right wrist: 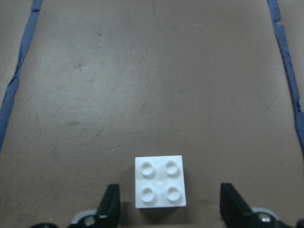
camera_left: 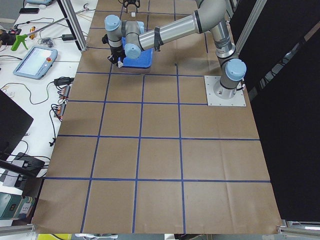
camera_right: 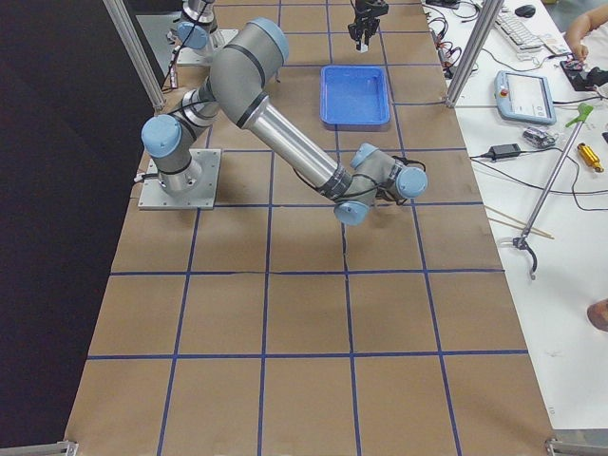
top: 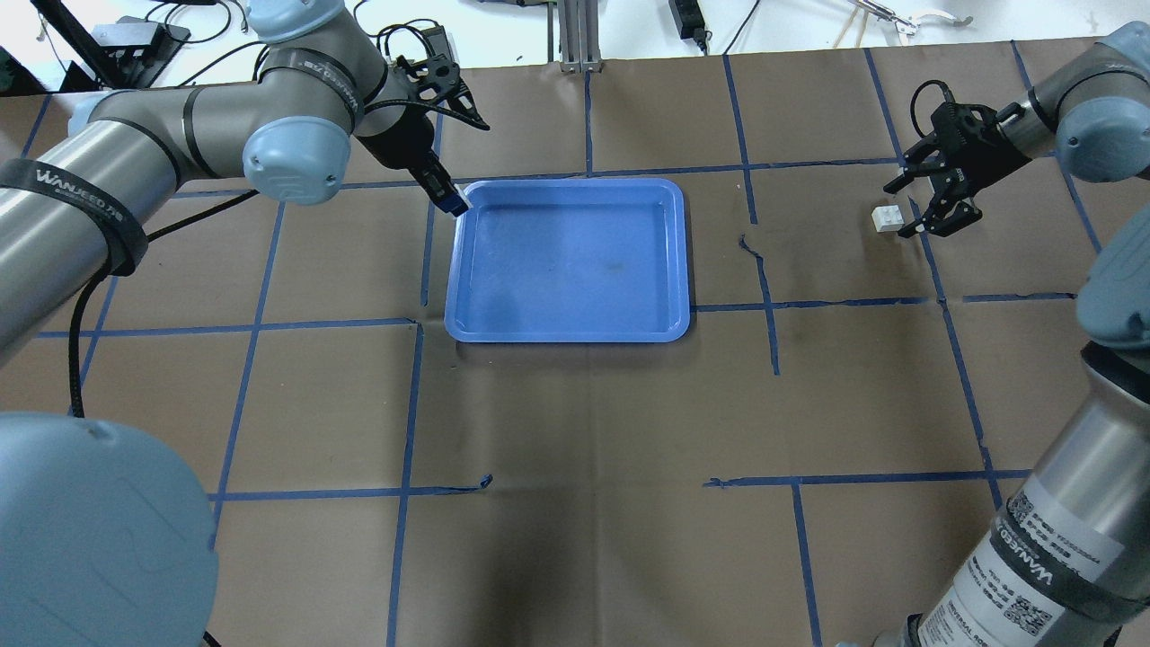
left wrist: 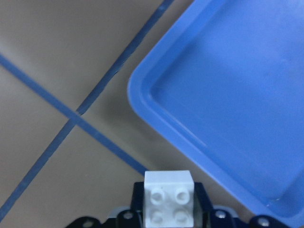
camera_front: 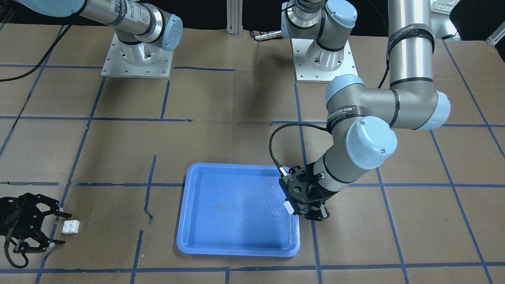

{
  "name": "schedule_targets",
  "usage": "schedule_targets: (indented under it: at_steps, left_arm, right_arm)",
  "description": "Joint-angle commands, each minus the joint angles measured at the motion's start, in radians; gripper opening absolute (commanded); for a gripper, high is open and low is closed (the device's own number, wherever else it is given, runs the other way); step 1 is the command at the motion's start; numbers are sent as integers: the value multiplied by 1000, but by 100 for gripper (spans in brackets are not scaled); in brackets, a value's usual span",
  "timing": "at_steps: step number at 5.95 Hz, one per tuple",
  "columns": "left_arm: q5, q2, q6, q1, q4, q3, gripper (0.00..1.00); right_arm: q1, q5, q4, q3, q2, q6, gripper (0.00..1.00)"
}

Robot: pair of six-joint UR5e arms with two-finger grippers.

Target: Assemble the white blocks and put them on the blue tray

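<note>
One white block (left wrist: 168, 202) is held in my shut left gripper (camera_front: 295, 208), studs facing the wrist camera. It hangs just outside a corner of the blue tray (camera_front: 236, 213), above the rim. The tray (top: 570, 261) holds nothing. The other white block (top: 888, 219) lies studs up on the brown paper, far to the right in the overhead view. My right gripper (top: 902, 208) is open, low at the table, with one finger on each side of this block (right wrist: 159, 182) and apart from it.
Brown paper with blue tape grid lines covers the table (top: 575, 431). The two arm bases (camera_front: 136, 59) stand at the table's robot side. A loose, curled end of blue tape lies between the tray and the right block.
</note>
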Motion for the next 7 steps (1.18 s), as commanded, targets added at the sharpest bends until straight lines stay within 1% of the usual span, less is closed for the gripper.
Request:
schedule_targets:
  at_steps: [1, 2, 3, 4, 5, 6, 7]
  left_arm:
    - [69, -20, 49, -111, 38, -4, 0]
    - [74, -17, 52, -138, 40, -22, 1]
    - [100, -48, 51, -145, 46, -28, 1]
    - [115, -75, 54, -164, 73, -28, 4]
    - [147, -126, 55, -170, 111, -25, 4]
    - [146, -126, 54, -181, 160, -30, 4]
    - [149, -137, 51, -191, 170, -30, 4]
  right_arm:
    - [0, -4, -1, -3, -2, 0, 51]
    - [0, -4, -1, -9, -2, 0, 39]
    - [0, -4, -1, -9, -5, 0, 30]
    - [0, -4, -2, -13, -12, 0, 28]
    - [2, -3, -2, -15, -34, 4, 26]
    - [12, 1, 1, -15, -72, 21, 24]
    - [20, 8, 48, -15, -113, 94, 24]
